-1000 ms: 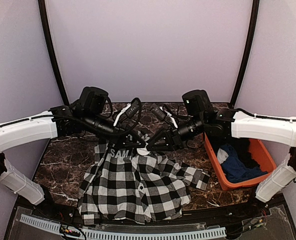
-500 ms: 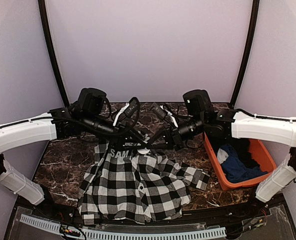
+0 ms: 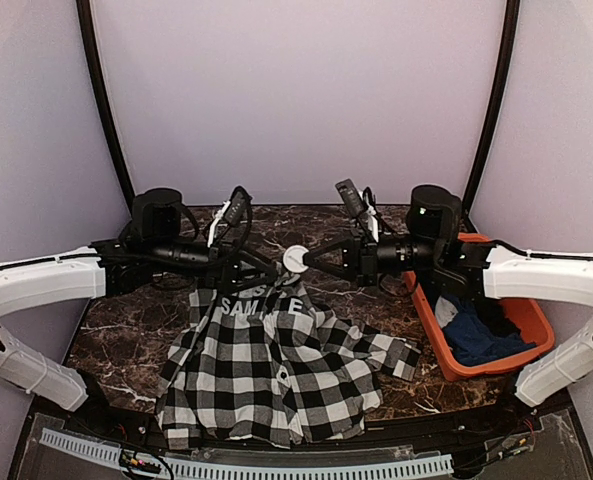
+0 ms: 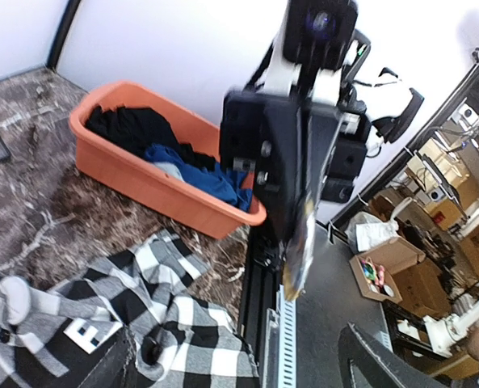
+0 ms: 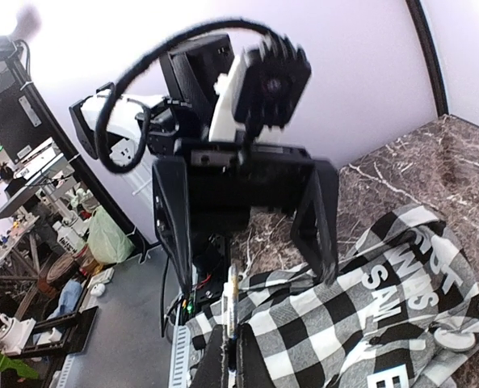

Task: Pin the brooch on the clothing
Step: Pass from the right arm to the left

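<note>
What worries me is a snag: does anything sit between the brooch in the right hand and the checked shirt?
Nothing visible. The brooch hangs over the lettered end of the shirt; the open left hand sits beside it, not beneath.

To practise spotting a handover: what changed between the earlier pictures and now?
The left gripper opened, releasing the brooch, and drew back leftward. The right gripper closed on the brooch and pulled away with it. The clothing and orange bin stayed put.
</note>
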